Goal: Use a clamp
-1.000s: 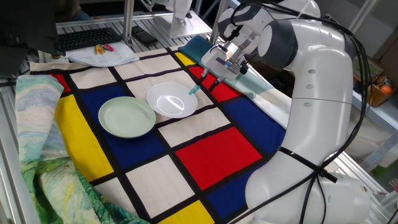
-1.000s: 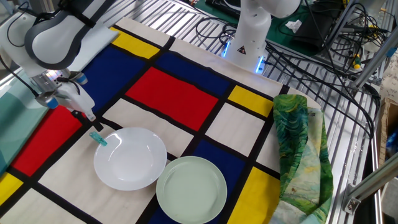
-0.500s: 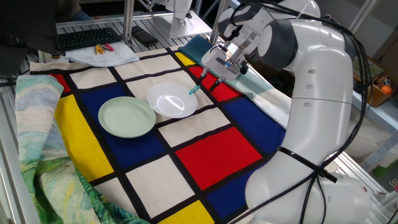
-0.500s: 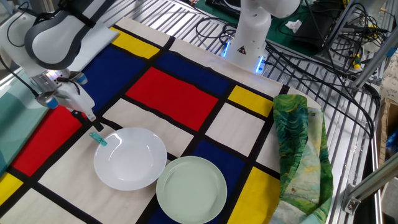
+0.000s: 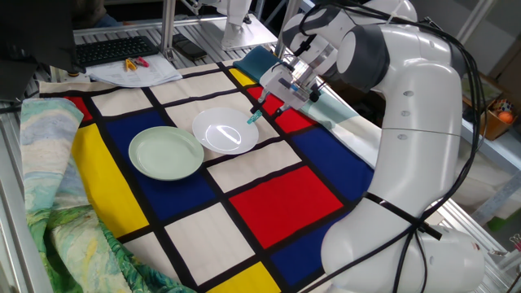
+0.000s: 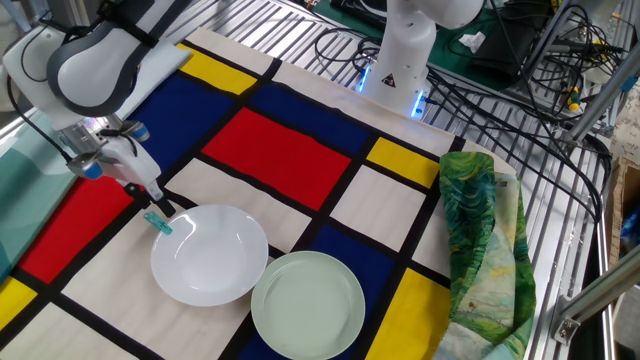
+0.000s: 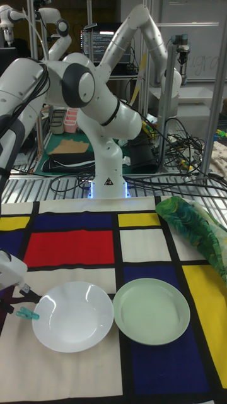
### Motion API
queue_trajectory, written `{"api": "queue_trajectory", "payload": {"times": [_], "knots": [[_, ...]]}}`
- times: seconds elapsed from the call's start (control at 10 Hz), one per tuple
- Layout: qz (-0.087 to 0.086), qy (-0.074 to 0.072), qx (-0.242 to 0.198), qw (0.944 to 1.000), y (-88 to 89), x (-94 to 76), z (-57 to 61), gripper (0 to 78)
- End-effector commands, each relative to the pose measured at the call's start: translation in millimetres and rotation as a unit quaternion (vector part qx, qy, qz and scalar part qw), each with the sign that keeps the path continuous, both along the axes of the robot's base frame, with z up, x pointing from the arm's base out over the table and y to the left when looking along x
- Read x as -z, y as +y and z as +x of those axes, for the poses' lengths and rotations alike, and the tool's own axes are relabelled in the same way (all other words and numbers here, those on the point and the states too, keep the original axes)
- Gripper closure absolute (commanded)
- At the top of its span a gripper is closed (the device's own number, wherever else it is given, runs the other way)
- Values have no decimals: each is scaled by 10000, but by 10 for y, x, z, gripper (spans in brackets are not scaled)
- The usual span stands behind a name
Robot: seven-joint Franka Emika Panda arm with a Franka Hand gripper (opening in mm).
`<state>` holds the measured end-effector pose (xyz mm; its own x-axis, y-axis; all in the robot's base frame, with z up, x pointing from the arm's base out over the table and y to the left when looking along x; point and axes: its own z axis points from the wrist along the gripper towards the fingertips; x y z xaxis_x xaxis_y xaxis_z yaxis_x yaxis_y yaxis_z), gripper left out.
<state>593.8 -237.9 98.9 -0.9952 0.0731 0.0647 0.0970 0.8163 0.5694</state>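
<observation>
The clamp, a small teal clip, sits at the right rim of the white plate; I cannot tell whether it grips the rim or only rests against it. My gripper hangs just above and behind the clamp, tilted down toward it. Its dark fingers are spread, with nothing between them. From the other fixed view, the gripper is right over the clamp at the white plate's left rim. The tall fixed view shows the clamp just below the gripper.
A pale green plate lies beside the white one on the checked cloth. A crumpled green-patterned cloth sits at the table's side. Papers with small red-and-yellow items lie at the far corner. A teal folded sheet is behind the gripper.
My gripper has shifted slightly closer to the clamp and the white plate's rim. The clamp and both plates have stayed in place.
</observation>
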Motion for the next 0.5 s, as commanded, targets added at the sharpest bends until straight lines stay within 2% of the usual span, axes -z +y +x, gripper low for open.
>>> {"api": "queue_trajectory", "payload": {"times": [0.1,0.3,0.5], "knots": [[27,-163,-37,9999,-1,8,74,1],[24,-271,-54,9996,-1,4,99,1],[21,-321,-104,9994,-2,2,123,1]]}}
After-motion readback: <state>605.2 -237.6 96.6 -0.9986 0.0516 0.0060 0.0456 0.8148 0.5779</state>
